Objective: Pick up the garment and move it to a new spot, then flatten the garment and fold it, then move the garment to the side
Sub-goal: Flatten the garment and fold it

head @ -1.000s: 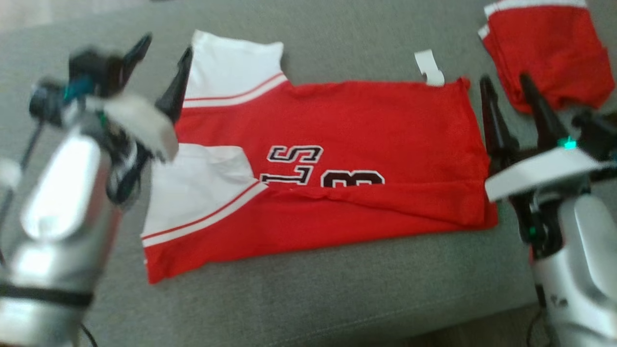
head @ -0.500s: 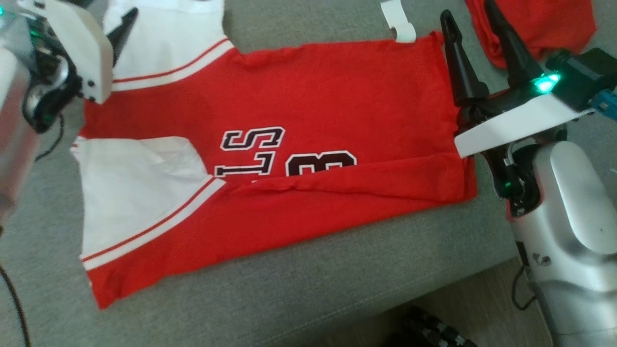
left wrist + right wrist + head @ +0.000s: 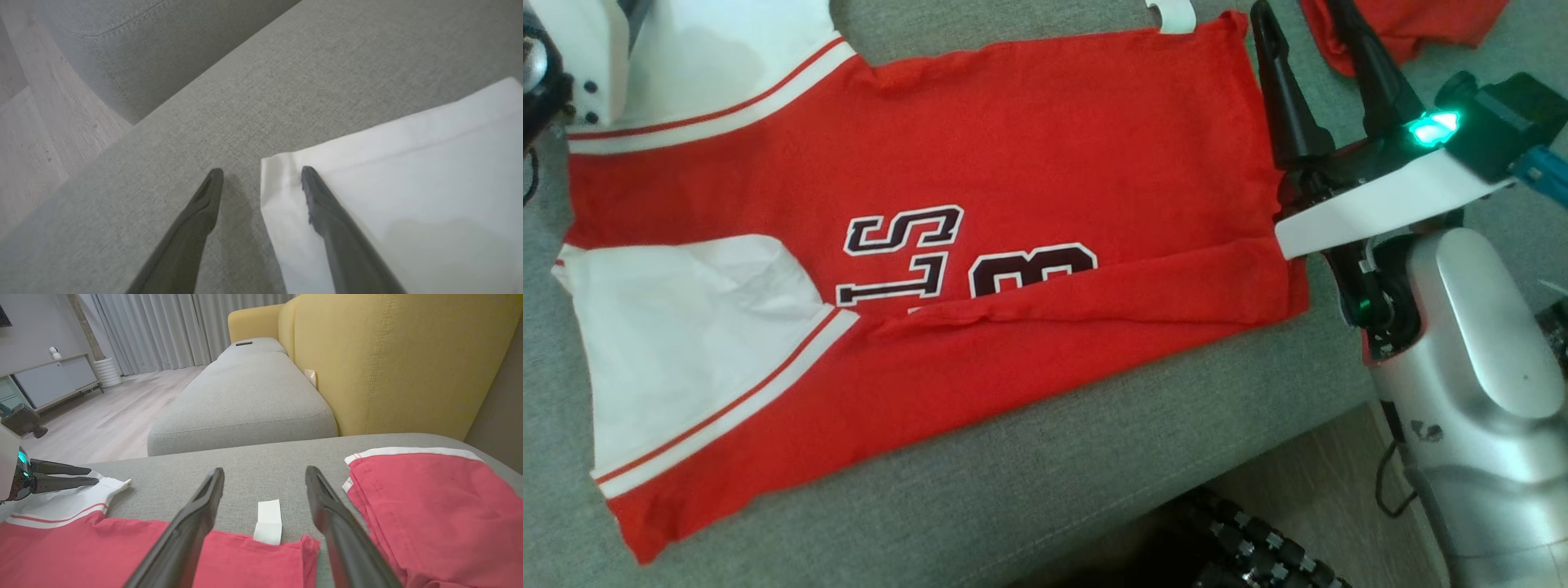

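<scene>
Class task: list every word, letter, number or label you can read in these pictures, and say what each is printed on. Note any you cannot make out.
"LS": black letters outlined in white, sideways on the red jersey; cut off at the fold.
"3" or "8": number beside them, half hidden by the fold; cannot tell which.
White tag at the jersey's edge: no print shows.
</scene>
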